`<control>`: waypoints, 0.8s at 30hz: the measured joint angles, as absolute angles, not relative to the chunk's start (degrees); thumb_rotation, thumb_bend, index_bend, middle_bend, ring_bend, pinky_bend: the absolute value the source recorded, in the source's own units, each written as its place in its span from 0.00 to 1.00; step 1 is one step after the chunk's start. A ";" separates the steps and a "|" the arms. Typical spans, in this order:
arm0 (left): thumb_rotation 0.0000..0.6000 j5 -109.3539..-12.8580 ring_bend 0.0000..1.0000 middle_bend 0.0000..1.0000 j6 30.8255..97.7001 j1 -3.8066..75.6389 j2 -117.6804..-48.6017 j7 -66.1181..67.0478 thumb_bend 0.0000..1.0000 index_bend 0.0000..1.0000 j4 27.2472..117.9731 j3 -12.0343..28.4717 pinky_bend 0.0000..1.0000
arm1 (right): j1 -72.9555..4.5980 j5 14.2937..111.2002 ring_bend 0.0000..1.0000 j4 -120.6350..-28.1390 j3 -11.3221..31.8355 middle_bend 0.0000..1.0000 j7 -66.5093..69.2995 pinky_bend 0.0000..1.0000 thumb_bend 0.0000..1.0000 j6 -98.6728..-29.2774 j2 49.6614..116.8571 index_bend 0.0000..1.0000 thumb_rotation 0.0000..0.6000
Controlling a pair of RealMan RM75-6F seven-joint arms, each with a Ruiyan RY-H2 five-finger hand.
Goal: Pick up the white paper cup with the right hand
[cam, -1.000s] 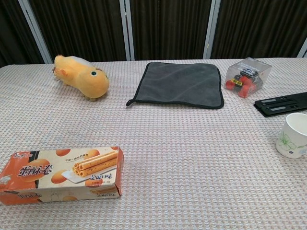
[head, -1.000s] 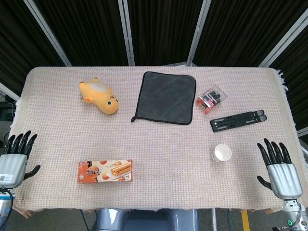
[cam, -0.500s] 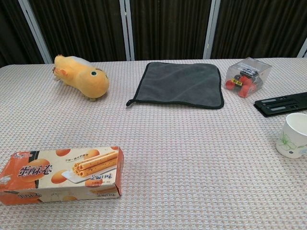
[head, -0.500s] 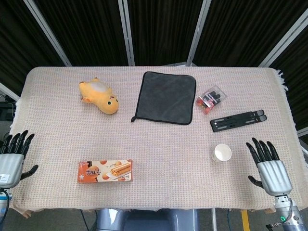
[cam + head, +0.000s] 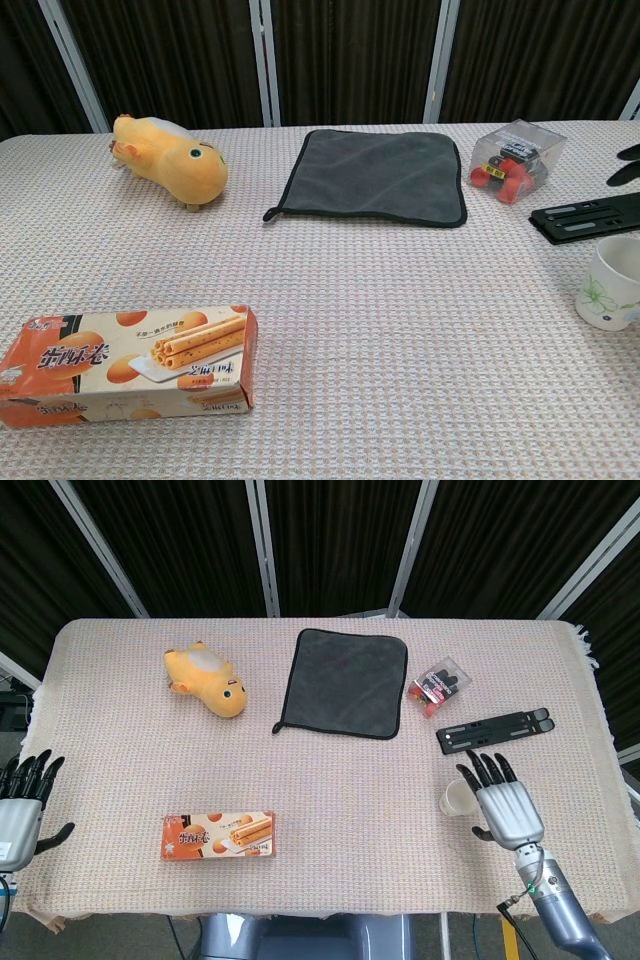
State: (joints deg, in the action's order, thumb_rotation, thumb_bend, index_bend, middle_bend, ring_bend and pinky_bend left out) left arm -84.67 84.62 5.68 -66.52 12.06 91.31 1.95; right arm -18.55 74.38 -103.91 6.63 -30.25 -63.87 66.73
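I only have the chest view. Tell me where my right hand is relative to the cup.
Observer: In the head view the right hand is just right of the cup, over its right edge, fingers spread.
Operator: Report whether it holds the cup.
Observer: No sign of a grip; the fingers point away toward the black stand.
Operator: Give me the left hand.
Observer: The left hand is open at the table's left edge, far from everything.

The white paper cup [image 5: 456,797] stands upright on the bench near its right edge, mouth open upward. A pale green flower print marks its side in the chest view [image 5: 609,285]. From the head view, its right part is hidden.
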 measured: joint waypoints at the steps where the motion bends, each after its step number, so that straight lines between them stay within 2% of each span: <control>1: 1.00 -84.75 0.00 0.00 84.79 5.64 -66.44 11.98 0.13 0.00 91.39 1.98 0.00 | -19.08 73.01 0.00 -104.21 6.80 0.01 -31.39 0.00 0.04 -63.27 67.02 0.15 1.00; 9: 1.00 -85.10 0.00 0.00 85.08 5.52 -66.16 12.00 0.13 0.00 91.91 1.96 0.00 | -22.81 65.18 0.00 -104.40 7.25 0.03 -36.64 0.00 0.05 -60.89 69.77 0.19 1.00; 15: 1.00 -85.29 0.00 0.00 84.98 5.61 -66.31 12.53 0.13 0.00 92.13 1.90 0.00 | -23.79 64.05 0.00 -101.80 6.93 0.07 -35.62 0.00 0.06 -60.71 71.45 0.25 1.00; 24: 1.00 -85.38 0.00 0.00 84.78 5.76 -66.35 12.56 0.13 0.00 92.19 1.91 0.00 | -24.82 63.06 0.00 -97.44 6.22 0.09 -34.30 0.00 0.08 -60.90 73.82 0.27 1.00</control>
